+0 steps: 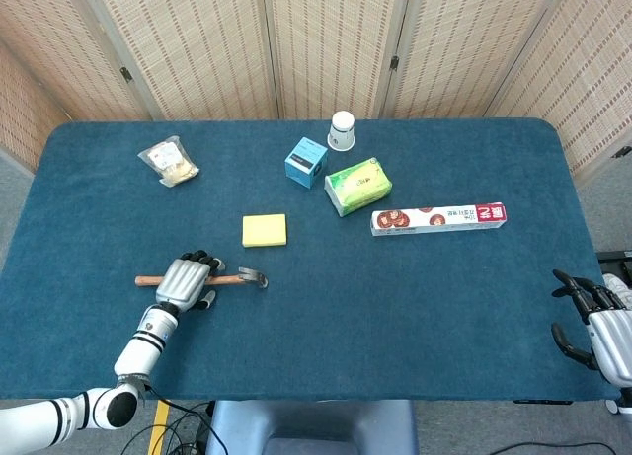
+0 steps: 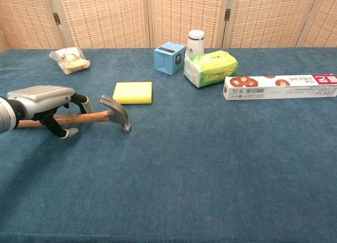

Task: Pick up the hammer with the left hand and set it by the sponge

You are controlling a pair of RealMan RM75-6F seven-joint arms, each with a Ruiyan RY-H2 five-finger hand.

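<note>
The hammer (image 1: pixel 247 276) lies on the blue table, its wooden handle pointing left and its steel head (image 2: pixel 118 112) toward the right. My left hand (image 1: pixel 188 281) sits over the middle of the handle (image 2: pixel 89 118), fingers curled behind it and the thumb in front, not yet gripping it. The hammer's head still touches the cloth. The yellow sponge (image 1: pixel 265 230) lies flat just beyond the hammer's head, a short gap away; in the chest view the sponge (image 2: pixel 132 92) is up and right of the hand (image 2: pixel 45 103). My right hand (image 1: pixel 592 322) hangs at the table's near right edge with fingers apart, holding nothing.
Behind the sponge stand a blue box (image 1: pixel 306 162), a white cup (image 1: pixel 342 130) and a green tissue pack (image 1: pixel 357 186). A long foil box (image 1: pixel 438 218) lies to the right. A bagged snack (image 1: pixel 169 162) sits at the back left. Folding screens close the far side.
</note>
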